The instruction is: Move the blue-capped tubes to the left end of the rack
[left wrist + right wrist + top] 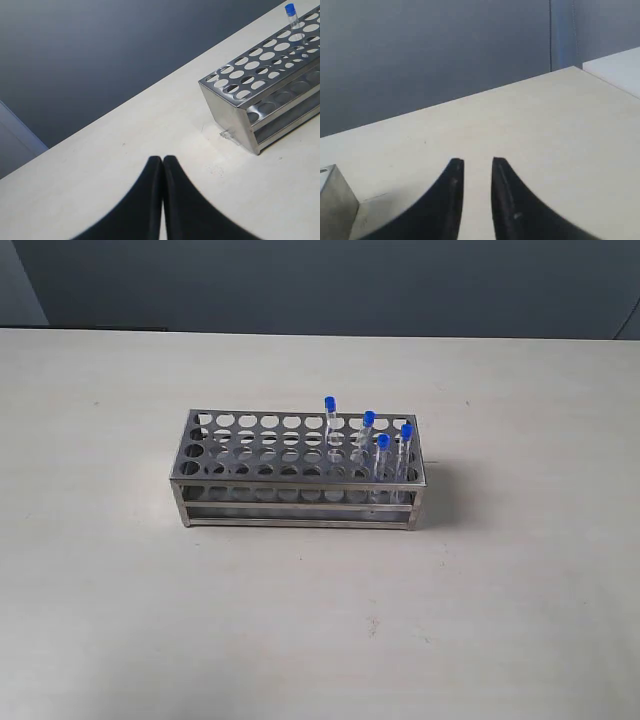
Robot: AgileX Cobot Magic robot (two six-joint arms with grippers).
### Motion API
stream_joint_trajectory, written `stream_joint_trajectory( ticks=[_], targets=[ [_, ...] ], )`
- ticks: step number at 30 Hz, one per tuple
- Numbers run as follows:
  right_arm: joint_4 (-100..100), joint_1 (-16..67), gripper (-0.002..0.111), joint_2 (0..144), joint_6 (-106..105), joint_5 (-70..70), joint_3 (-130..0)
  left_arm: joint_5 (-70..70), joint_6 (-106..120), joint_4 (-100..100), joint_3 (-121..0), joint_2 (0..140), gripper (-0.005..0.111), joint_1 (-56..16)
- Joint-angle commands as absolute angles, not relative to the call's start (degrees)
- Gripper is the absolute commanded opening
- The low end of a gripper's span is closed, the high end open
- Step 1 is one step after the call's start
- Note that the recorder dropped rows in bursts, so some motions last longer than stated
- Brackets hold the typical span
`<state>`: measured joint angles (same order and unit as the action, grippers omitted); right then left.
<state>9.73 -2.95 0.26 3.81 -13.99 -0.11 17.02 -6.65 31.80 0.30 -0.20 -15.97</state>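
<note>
The tubes (383, 443) are standing at the right end of the rack (300, 487), clear of both hands; the left hand (162, 159) is hanging closed, the right hand (477, 162) narrowly parted, both empty.

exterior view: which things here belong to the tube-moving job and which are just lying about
Job:
the rack
four blue-capped tubes, standing at its right end

Not part of it:
the table
the grey wall behind

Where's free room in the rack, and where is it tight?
In the rack, every hole from the left end through the middle is empty. The table is bare in front of and on both sides of it. Crowded only at the right end, where the four blue-capped tubes cluster.
</note>
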Motion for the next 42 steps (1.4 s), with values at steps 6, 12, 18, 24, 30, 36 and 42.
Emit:
stream_joint_trajectory(
  ticks=[6, 12, 18, 24, 30, 36, 42],
  targets=[
    [40.1, -3.3, 0.021, 0.0, 10.1, 7.6, 0.0, 16.8, -6.9, 31.8, 0.0, 0.0, 0.001, -16.2],
    [45.5, -3.3, 0.021, 0.0, 11.1, 19.1, 0.0, 16.8, -6.9, 31.8, 0.0, 0.0, 0.001, -16.2],
    [45.5, -3.3, 0.021, 0.0, 14.9, 23.8, 0.0, 16.7, -6.9, 31.8, 0.0, 0.0, 0.001, -16.2],
    [44.4, -3.3, 0.021, 0.0, 28.4, 35.7, 0.0, 16.7, -6.9, 31.8, 0.0, 0.0, 0.001, -16.2],
    [26.4, -3.3, 0.021, 1.3, 13.2, 36.1, -8.0, 16.7, -6.9, 31.8, 0.0, 0.0, 0.001, -16.2],
    [23.6, -3.3, 0.021, 12.8, -8.9, 36.1, -24.6, 16.7, -6.9, 31.8, 0.0, 0.0, 0.001, -16.2],
    [17.2, -3.3, 0.021, 29.5, -10.1, -2.0, -50.5, 16.6, -6.9, 31.8, 0.0, 0.0, 0.001, -16.2]
  ],
)
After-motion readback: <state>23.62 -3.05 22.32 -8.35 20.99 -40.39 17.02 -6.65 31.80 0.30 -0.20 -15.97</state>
